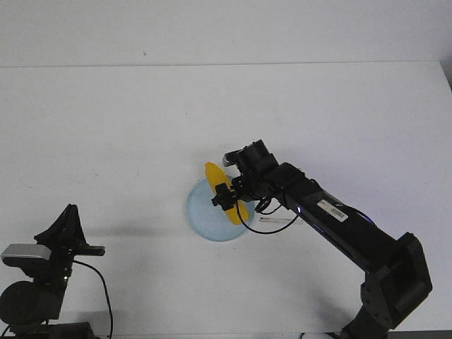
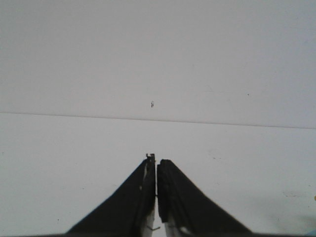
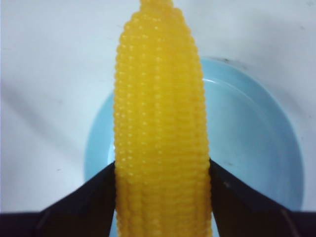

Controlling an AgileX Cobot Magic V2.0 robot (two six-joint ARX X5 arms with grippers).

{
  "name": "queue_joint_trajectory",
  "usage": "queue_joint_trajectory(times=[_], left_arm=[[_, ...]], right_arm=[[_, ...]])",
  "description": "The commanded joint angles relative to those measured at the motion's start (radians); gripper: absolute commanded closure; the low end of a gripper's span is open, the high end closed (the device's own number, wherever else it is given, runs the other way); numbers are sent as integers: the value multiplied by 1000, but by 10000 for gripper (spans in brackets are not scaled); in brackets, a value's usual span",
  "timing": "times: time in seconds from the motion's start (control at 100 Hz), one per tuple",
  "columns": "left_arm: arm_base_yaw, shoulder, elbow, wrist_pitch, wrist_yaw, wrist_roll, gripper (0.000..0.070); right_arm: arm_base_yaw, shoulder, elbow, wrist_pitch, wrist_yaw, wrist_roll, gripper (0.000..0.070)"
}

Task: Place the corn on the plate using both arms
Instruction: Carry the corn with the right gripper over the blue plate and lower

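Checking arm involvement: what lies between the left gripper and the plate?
Only bare white table in the front view; left gripper sits apart from the plate.

A: Lighting, front view?
B: Bright, even, overhead; white desk (image 1: 106, 127) nearly washed out; faint shadow under the right arm (image 1: 339, 226).
A: Wrist views?
B: Left: soft, grainy, greyish. Right: corn (image 3: 160, 123) close, kernels slightly blurred; plate (image 3: 256, 143) soft.

We count one corn (image 1: 220, 192), one plate (image 1: 200, 214), and two arms: one left arm (image 1: 42, 279) and one right arm (image 1: 339, 229), on one white table (image 1: 127, 127).
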State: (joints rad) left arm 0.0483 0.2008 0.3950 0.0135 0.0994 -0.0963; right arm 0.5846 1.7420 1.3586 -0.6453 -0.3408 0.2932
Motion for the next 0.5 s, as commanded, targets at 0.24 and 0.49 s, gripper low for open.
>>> queue_joint_trajectory(times=[0.24, 0.49], left_arm=[[1, -2, 10, 11, -3, -6, 699], [1, -2, 10, 11, -3, -6, 699]], right_arm=[[48, 87, 14, -5, 42, 66, 408], [57, 115, 14, 1, 62, 78, 405]])
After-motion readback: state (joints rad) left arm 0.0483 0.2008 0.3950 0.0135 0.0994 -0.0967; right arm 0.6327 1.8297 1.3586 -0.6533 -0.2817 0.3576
